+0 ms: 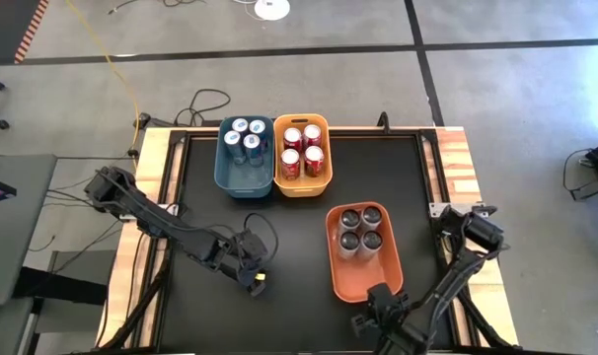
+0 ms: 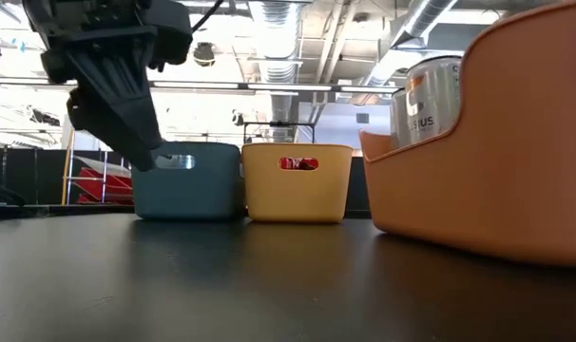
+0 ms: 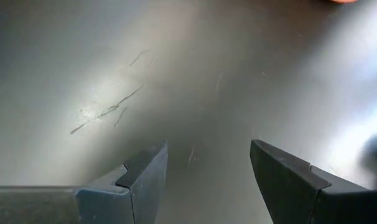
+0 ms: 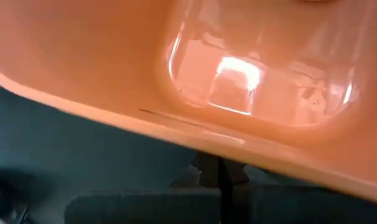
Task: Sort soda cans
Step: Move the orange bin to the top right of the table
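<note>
Soda cans (image 1: 361, 229) binned; left claw (image 3: 207, 177) open, empty.

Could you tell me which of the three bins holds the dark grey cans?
The orange bin, standing apart nearest the right gripper; the other two sit side by side.

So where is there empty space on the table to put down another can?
Bare mat lies between the left gripper and the orange bin, and in front of the blue bin and yellow bin. The orange bin's front half is free too. Crowded: the near right corner, where the right gripper sits shut.
</note>
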`<action>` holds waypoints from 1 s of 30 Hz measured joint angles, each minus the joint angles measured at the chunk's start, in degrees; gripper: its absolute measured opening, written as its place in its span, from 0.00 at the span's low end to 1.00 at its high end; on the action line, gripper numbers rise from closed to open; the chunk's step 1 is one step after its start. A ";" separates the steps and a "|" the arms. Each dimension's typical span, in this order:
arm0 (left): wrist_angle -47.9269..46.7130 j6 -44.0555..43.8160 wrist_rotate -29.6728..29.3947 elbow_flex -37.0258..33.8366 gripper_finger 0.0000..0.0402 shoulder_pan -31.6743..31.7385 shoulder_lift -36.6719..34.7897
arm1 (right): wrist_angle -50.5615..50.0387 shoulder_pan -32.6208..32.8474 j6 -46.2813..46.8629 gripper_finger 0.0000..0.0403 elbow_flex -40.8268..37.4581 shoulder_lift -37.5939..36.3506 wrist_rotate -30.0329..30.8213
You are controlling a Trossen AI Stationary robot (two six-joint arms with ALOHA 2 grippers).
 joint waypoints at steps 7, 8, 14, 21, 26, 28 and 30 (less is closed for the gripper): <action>-3.59 -0.32 -2.91 0.00 0.56 -0.67 -2.39 | 5.29 -2.71 -1.29 0.00 -2.66 -0.04 0.30; -3.65 -0.30 -2.95 0.00 0.56 -0.52 -2.40 | 5.27 -3.15 -1.28 0.00 -2.66 -0.04 0.26; -1.92 -0.29 1.60 0.00 0.56 -0.17 -3.00 | 5.83 -5.52 -0.82 0.00 -2.45 -1.24 0.27; -1.73 5.49 1.17 0.00 0.56 -1.60 -6.91 | 4.72 -4.62 0.44 0.07 -0.03 -6.47 -0.59; 4.98 14.72 5.79 0.00 0.56 0.43 -3.58 | 3.07 -4.12 0.19 0.14 0.16 -12.18 -0.61; 10.34 17.51 7.98 0.00 0.56 1.13 -1.46 | 1.95 -3.92 0.26 0.15 0.16 -15.49 -0.36; 14.58 19.02 8.28 0.00 0.56 1.75 0.37 | -0.06 -3.76 1.25 0.15 0.28 -18.70 0.87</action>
